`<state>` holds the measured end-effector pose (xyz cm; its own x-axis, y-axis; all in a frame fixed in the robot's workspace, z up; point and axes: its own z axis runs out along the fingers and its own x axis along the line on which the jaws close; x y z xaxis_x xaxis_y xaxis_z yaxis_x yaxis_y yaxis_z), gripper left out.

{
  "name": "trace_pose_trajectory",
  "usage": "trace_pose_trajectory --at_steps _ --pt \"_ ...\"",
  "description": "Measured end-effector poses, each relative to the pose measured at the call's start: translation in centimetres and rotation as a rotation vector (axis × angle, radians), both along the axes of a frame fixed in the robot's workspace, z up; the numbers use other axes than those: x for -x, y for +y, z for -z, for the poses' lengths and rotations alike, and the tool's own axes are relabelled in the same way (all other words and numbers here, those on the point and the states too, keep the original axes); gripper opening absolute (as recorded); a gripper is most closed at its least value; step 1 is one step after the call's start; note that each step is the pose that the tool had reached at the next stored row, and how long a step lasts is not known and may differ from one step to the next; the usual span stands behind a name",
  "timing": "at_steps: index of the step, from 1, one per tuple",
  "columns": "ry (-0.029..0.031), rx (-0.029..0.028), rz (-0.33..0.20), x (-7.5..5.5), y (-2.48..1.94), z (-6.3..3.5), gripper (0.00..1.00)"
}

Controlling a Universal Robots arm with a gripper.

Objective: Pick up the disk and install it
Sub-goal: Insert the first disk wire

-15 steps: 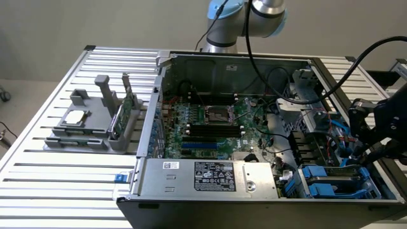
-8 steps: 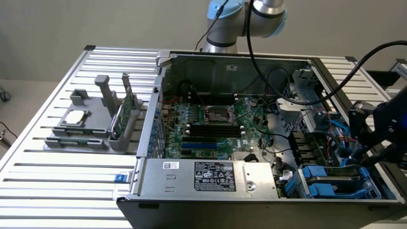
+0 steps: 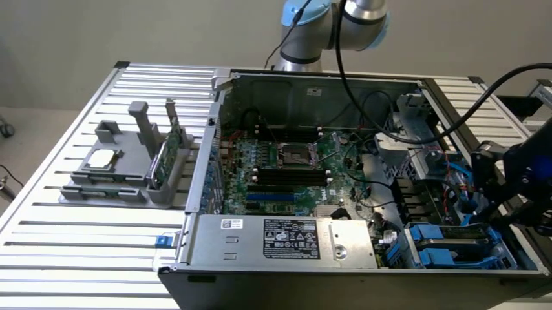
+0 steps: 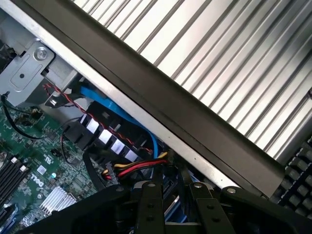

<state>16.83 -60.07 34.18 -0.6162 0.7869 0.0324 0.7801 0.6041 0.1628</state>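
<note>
- Wrist view: the gripper [image 4: 171, 189] looks down into the open computer case [image 4: 195, 119], close to the inner side of its dark wall.
- Its two black fingers [image 4: 147, 202] stand at a middle gap, and blue parts of the case show through the space between them. They are judged to be part of the drive bay below, with no disk held; most of the bay is hidden under the gripper.
- Just beside the fingers lie a blue cable [image 4: 114, 112] and a bundle of red and yellow wires [image 4: 136, 168]. The motherboard [image 4: 29, 168] is further in, and the slatted table [image 4: 234, 63] shows beyond the wall.
- Exterior view: the gripper hangs inside the case at the exterior view's right, above the drive bay [image 3: 453, 248], where blue carriers already sit near the power supply [image 3: 285, 239].
- The grey fixture [image 3: 112, 171] on the table at the exterior view's left is well apart from the gripper.
- Judgement: the gripper is at work by the drive bay with no disk in it. To install the disk well, the disk should be square to the bay rails and level, the grip firm, and the motion slow.
- The loose cables beside the fingers could catch the gripper, and the case wall is near, so the path should stay clear of both.
</note>
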Motion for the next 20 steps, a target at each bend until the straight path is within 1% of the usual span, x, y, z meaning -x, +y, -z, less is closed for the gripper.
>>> trace_pose_trajectory --at_steps 2,3,4,5,10,12,14,16,17,18,20 --pt "0.0053 -0.0002 0.0 -0.02 0.0 0.03 0.27" --pt "0.0094 -0.0002 0.0 -0.05 0.0 0.04 0.27" --pt "0.0121 -0.0003 0.0 -0.07 0.0 0.05 0.27" --pt "0.0132 -0.0003 0.0 -0.1 0.01 0.05 0.27" --pt "0.0148 -0.0002 0.0 -0.29 0.03 0.14 0.27" --pt "0.0172 -0.0003 0.001 -0.31 0.13 0.18 0.27" --pt "0.0208 -0.0002 0.002 -0.32 0.27 0.21 0.27" --pt "0.0267 -0.0002 0.003 -0.32 0.41 0.27 0.27" --pt "0.0308 -0.0002 0.004 -0.33 0.44 0.31 0.27" --pt "0.0351 -0.0003 0.005 -0.35 0.45 0.35 0.27" --pt "0.0409 -0.0001 0.007 -0.44 0.46 0.36 0.27"
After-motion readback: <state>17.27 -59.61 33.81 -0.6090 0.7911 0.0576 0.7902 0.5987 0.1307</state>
